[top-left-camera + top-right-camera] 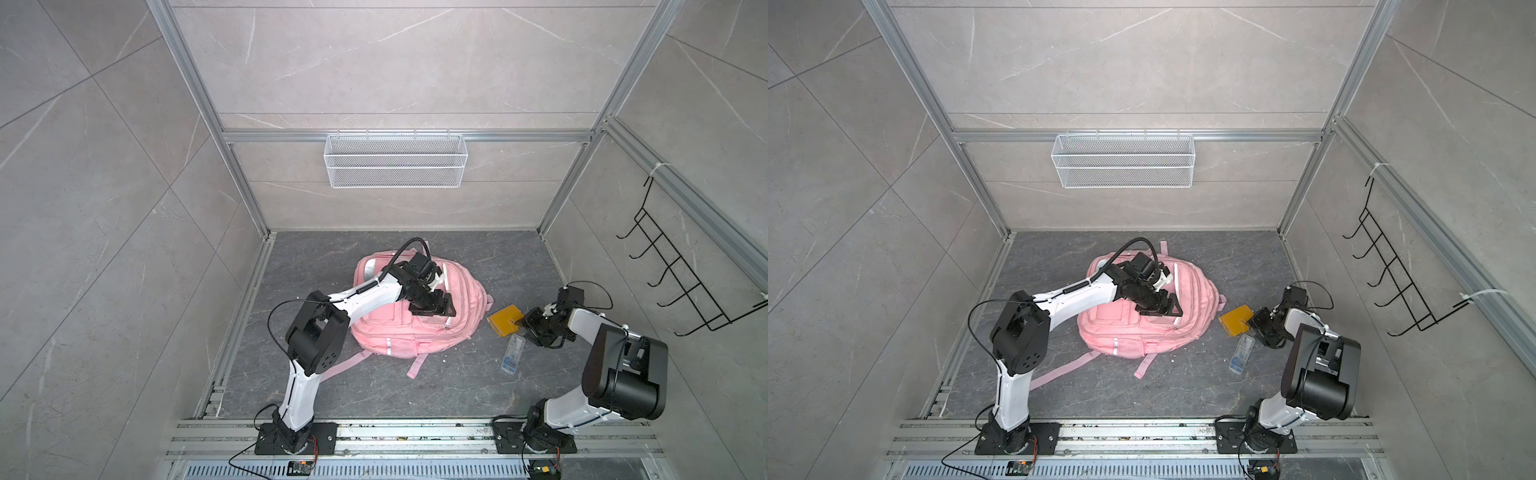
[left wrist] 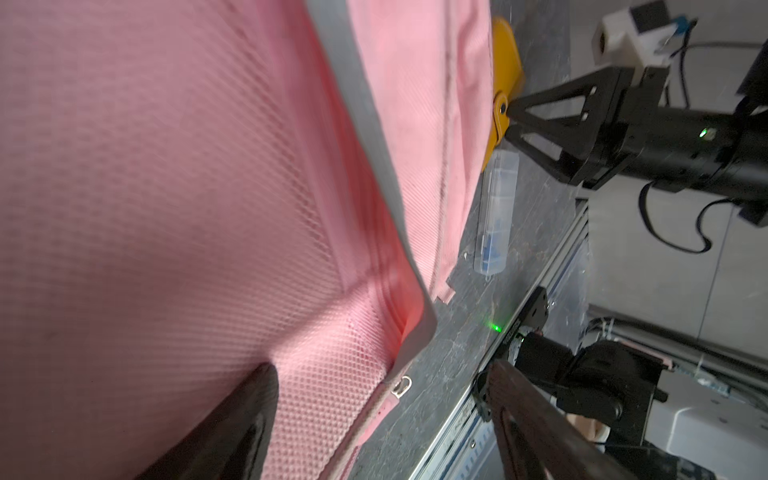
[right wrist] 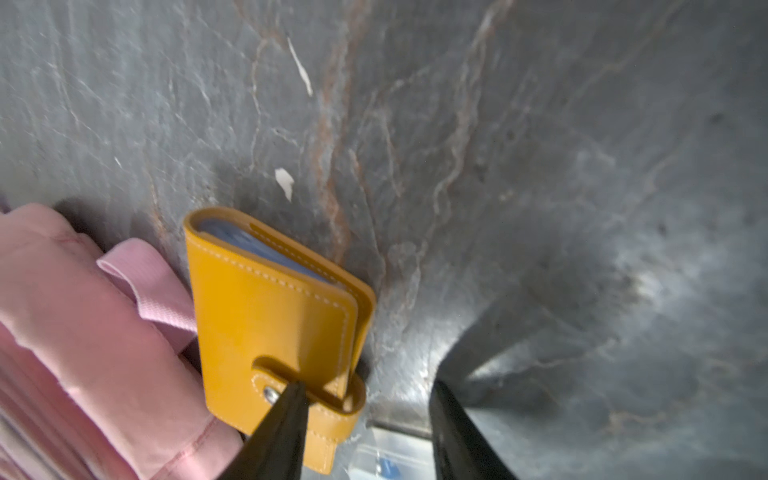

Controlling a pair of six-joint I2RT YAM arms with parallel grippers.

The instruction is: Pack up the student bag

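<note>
- Seeing two pink straps (image 1: 415,365) trailing over the dark floor (image 1: 415,395) from the near edge of the student bag (image 1: 374,328), toward the arm bases.
- Finding a clear plastic box (image 1: 512,353) with blue contents lying to the right of the bag, nearer than the bag's middle and apart from it.
- Finding the bag itself lying flat on the floor, roughly midway between the two arms, pockets facing up and white reflective strips showing.
- Noting a yellow wallet (image 1: 503,323) lying just right of the bag with its snap tab fastened, close beside a pink loop on the bag's side.
- Watching the right gripper (image 3: 368,383) reaching the wallet from the side away from the bag. Jaws standing spread, one fingertip (image 3: 291,399) at the snap tab, the other off the wallet's edge over bare floor, not pinching the wallet.
- Watching the left gripper (image 1: 434,311) hanging over the bag's upper face. Jaws standing spread wide, one finger (image 2: 249,415) lying against the bag's mesh pocket, clamping nothing.
- Spotting a white wire basket (image 1: 395,160) hanging on the back wall, far behind the bag.
</note>
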